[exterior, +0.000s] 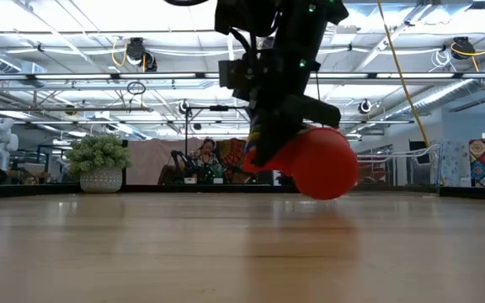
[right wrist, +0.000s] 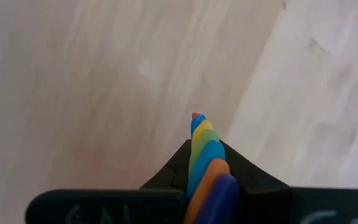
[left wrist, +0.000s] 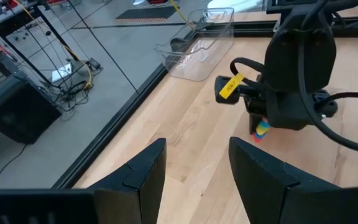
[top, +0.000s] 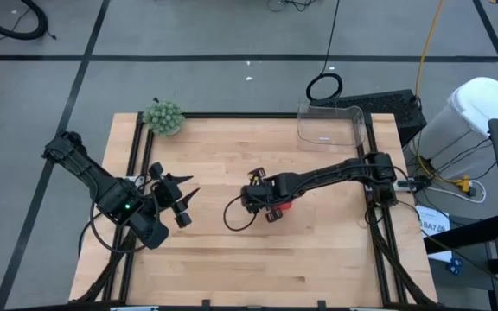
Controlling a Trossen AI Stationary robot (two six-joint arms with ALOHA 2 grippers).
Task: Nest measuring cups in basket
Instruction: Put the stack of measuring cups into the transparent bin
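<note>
Right end effector (top: 271, 207) clamped on the nested measuring cups' (right wrist: 205, 163) handles, stack barely off the bench (top: 232, 259); next: carry to the basket (top: 331, 127) beyond it, release inside.

Right gripper (top: 271, 210) sits mid-table, closed on the measuring cups (exterior: 318, 164) just above the wood, basket (top: 331, 127) well behind it, left gripper (top: 182, 194) off to its left.

Two dark jointed arms trail black cables (the right arm (left wrist: 300, 68) wears a yellow tag).
</note>
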